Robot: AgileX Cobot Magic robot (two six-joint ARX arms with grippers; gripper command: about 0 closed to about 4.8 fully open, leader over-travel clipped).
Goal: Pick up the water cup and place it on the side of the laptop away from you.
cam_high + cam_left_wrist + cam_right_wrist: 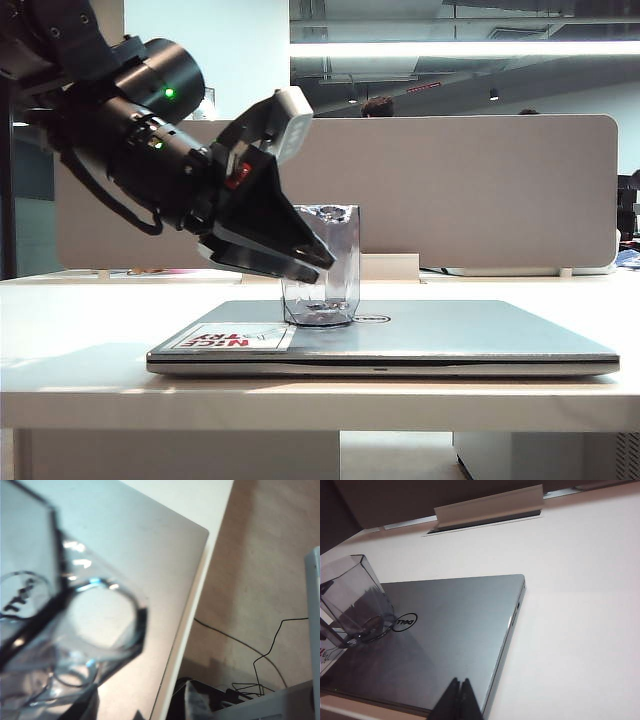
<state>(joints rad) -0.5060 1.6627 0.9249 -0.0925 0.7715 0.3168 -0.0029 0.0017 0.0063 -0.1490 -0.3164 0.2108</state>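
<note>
A: We're looking at the cup [322, 265] standing upright on the closed laptop [450, 335], right by the round logo [405, 622], near the middle of the lid.

B: And the left pincer [312, 262] is reaching in from the left, tilted downward, with its dark fingers [270, 262] alongside the cup. We're seeing the jaws partly open around it, not squeezing the walls.

A: From the left wrist we're peering down into the cup's mouth [102, 617], with the silver lid under it and the tabletop [210, 500] edge just beyond the laptop's corner.

B: The white sticker [232, 338] with red letters is sitting on the lid's near-left corner, just beside the cup's base.

A: The right pincer [459, 700] is hanging back, well apart from the cup. We're catching only its dark tips, pressed together, jaws closed on nothing, over the laptop's near edge.

B: The laptop is lying flat on the white tabletop [80, 330], a grey partition [480, 190] standing behind it.
</note>
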